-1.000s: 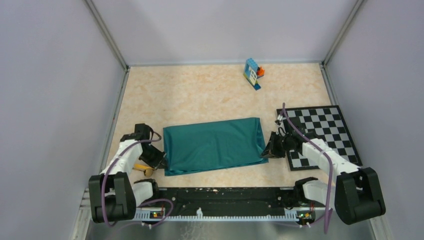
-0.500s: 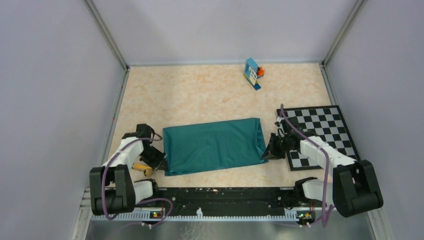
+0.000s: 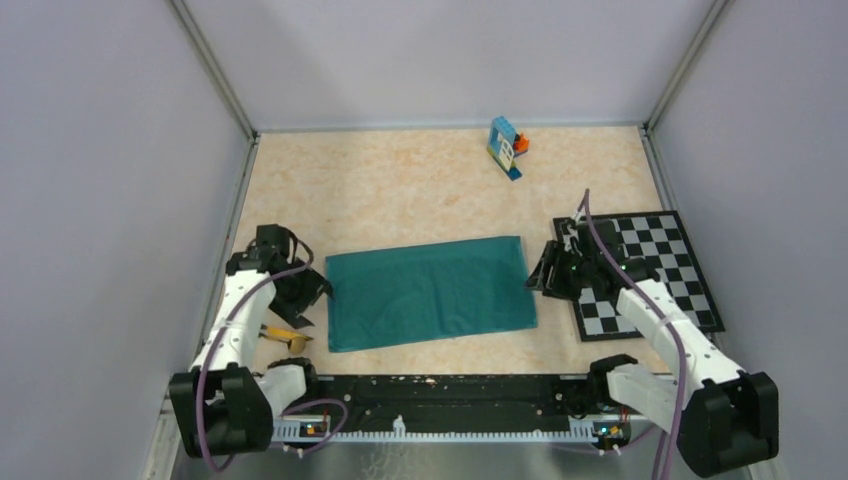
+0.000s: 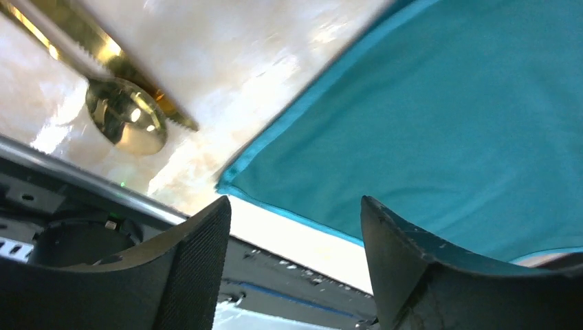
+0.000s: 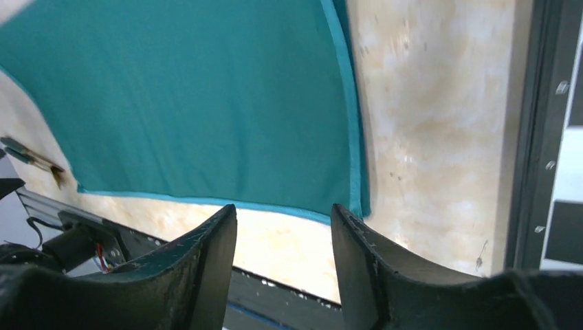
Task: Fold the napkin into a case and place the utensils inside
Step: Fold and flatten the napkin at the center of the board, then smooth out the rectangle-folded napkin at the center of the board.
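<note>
The teal-green napkin (image 3: 430,292) lies flat on the table as a folded rectangle, wider than deep. My left gripper (image 3: 316,290) hovers just off its left edge, open, with nothing between the fingers; its wrist view shows the napkin's near left corner (image 4: 440,117) above the empty gap of the gripper (image 4: 295,213). My right gripper (image 3: 543,273) stands open beside the right edge, over the napkin's near right corner (image 5: 206,103), the gripper (image 5: 284,220) also empty. The golden utensils (image 3: 283,337) lie left of the napkin near the front rail, a spoon bowl (image 4: 127,124) and a serrated knife (image 4: 103,49) among them.
A black-and-white checkerboard mat (image 3: 655,268) lies to the right, under the right arm. Blue-orange toy blocks (image 3: 507,146) stand at the back. The black front rail (image 3: 440,392) runs close below the napkin. Grey walls enclose the table on three sides.
Both grippers went from shut on the napkin's side edges to open and drew back slightly. The napkin's right side, bunched before, now lies flat.
</note>
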